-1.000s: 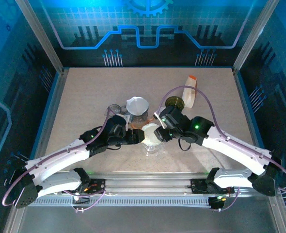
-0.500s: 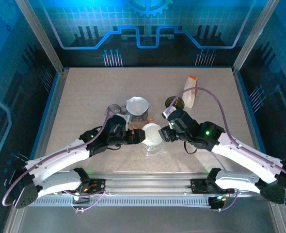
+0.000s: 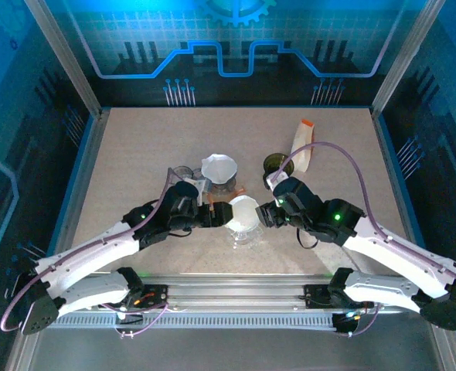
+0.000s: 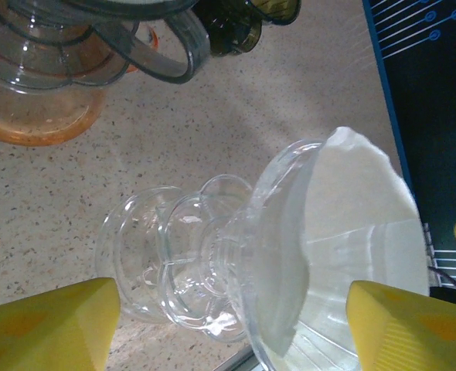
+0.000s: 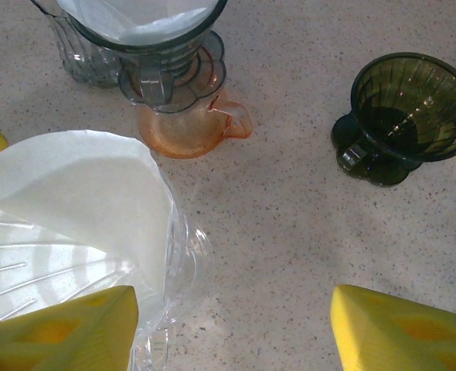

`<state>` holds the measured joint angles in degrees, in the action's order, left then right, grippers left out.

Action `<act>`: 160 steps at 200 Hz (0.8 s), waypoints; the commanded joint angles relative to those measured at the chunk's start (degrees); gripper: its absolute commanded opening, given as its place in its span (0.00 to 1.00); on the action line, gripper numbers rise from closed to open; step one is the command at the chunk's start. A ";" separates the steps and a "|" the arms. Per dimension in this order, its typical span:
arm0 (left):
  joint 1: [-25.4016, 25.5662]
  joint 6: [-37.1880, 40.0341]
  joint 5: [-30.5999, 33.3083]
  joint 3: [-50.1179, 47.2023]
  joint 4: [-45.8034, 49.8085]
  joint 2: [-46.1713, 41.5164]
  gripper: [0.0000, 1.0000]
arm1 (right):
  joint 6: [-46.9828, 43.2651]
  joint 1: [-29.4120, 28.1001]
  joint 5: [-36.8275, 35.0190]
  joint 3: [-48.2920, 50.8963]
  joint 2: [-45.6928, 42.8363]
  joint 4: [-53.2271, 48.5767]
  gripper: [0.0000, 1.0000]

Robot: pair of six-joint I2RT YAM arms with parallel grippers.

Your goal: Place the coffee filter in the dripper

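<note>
Now coffee filter sits in dripper, just beside left end effector

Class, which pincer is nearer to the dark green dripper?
Right. The right pincer sits just near-side of the dark green dripper; the left pincer is right beside the clear dripper, farther left.

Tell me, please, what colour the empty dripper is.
The dripper is dark olive green, clearest in the right wrist view.

white arm shells, black joint housings, lilac cables, small green status light, yellow finger pads
</note>
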<state>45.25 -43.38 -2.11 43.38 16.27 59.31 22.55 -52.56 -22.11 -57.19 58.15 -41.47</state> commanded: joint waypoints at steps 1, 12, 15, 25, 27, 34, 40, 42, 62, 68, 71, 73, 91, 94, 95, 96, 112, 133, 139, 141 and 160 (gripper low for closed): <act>-0.38 0.41 0.79 2.16 0.65 -2.17 0.81 | 1.15 -0.42 -0.97 0.24 -1.67 0.24 0.68; -0.42 0.26 0.79 2.36 0.60 -3.19 0.83 | 1.15 -0.40 -0.94 0.49 -2.17 0.08 0.69; -0.37 0.19 0.83 2.37 0.60 -3.48 0.84 | 1.14 -0.44 -0.99 0.56 -2.35 0.08 0.69; -0.39 0.17 1.04 2.35 0.67 -4.60 0.86 | 1.27 -0.44 -0.98 0.95 -2.95 -0.08 0.69; -0.38 0.14 1.12 2.36 0.69 -4.81 0.87 | 1.27 -0.44 -0.96 1.07 -3.09 -0.09 0.69; -0.42 0.14 1.51 2.38 0.73 -5.73 0.89 | 1.40 -0.44 -0.90 1.41 -3.65 -0.10 0.69; -0.43 0.13 2.02 2.23 0.84 -6.50 0.92 | 1.56 -0.44 -0.81 1.81 -4.19 -0.10 0.69; -0.43 0.07 2.20 2.17 0.86 -6.84 0.93 | 1.59 -0.44 -0.83 1.97 -4.38 0.01 0.69; -0.41 -0.45 5.83 1.13 1.77 -10.34 0.99 | 1.95 -0.44 -0.47 4.48 -7.56 1.30 0.69; -0.48 -0.44 7.05 0.57 1.90 -11.67 0.99 | 1.98 -0.44 -0.37 5.61 -8.86 1.98 0.69; -0.45 -0.44 7.69 0.18 1.92 -12.35 0.99 | 2.12 -0.42 -0.30 6.08 -9.51 2.25 0.69; -0.43 -0.47 8.05 -0.06 1.92 -12.85 0.99 | 2.23 -0.44 -0.33 6.36 -9.89 2.49 0.69; -0.98 -0.81 10.20 -2.08 1.90 -16.89 0.99 | 2.72 -0.39 -0.61 10.22 -13.67 3.65 0.70; -1.08 -0.80 10.39 -2.31 2.08 -17.38 0.99 | 2.82 -0.41 -0.65 10.71 -14.27 3.75 0.70; -1.11 -0.86 10.43 -2.36 2.13 -17.51 0.99 | 2.88 -0.38 -0.70 10.84 -14.46 3.85 0.70; -1.16 -0.85 10.49 -2.39 2.20 -17.62 0.99 | 2.96 -0.37 -0.72 10.98 -14.59 3.85 0.70; -1.71 -0.94 11.56 -2.73 4.21 -19.50 0.99 | 3.88 -0.36 -0.64 13.72 -17.63 4.65 0.71; -1.88 -1.48 13.97 -3.32 6.88 -21.30 0.99 | 4.99 -0.36 -0.33 18.46 -22.19 6.43 0.73; -1.88 -1.73 14.56 -3.71 7.19 -21.79 0.99 | 4.97 -0.35 0.15 19.88 -23.54 7.24 0.73; -1.89 -1.85 14.69 -3.88 7.26 -22.00 0.99 | 5.01 -0.35 0.31 20.35 -23.90 7.38 0.73; -2.04 -3.32 15.75 -5.76 7.47 -23.88 0.99 | 5.33 -0.35 2.84 24.41 -26.98 8.56 0.73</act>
<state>43.66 -44.45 9.98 40.05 20.95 37.65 26.20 -52.56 -21.76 -36.93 34.48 -36.42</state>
